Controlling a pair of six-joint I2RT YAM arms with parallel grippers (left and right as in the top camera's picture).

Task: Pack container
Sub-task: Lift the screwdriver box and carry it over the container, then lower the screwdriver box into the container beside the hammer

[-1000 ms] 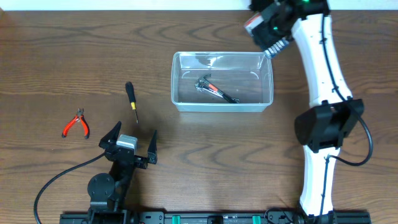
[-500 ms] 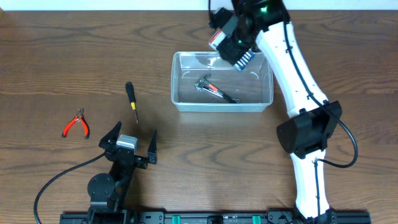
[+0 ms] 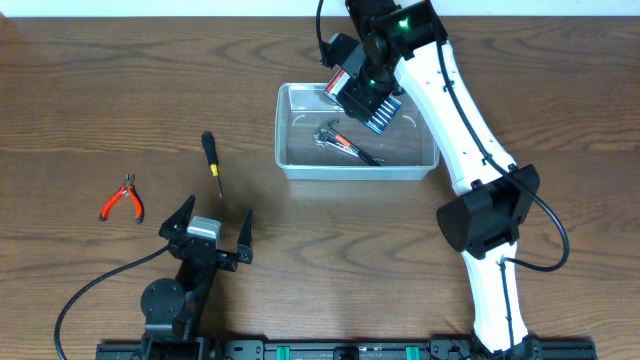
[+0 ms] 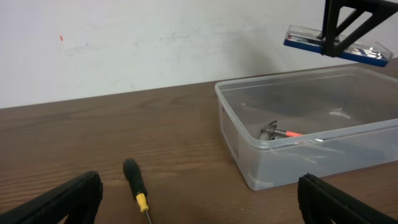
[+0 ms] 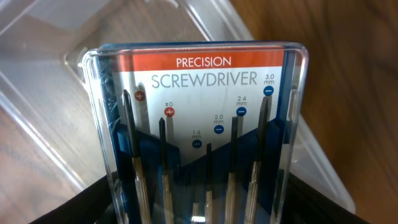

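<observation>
Over the clear plastic rectangular container (image 3: pixel 283 130), which is set near the middle of the brown wooden table (image 3: pixel 100 80), a flat clear case of small screwdrivers (image 3: pixel 380 112) is gripped by the right hand (image 3: pixel 362 92). A small orange-handled tool (image 3: pixel 345 145) is seen lying inside the container. The left hand (image 3: pixel 215 212) is held wide open near a black-and-yellow screwdriver (image 3: pixel 211 158).

In the right wrist view, the bottom edge cut off the lower part of the screwdriver case (image 5: pixel 198 124). In the left wrist view, the right edge cut the container (image 4: pixel 280 165). In the overhead view, the tool (image 3: pixel 343 141) inside was clearly a hammer.
</observation>
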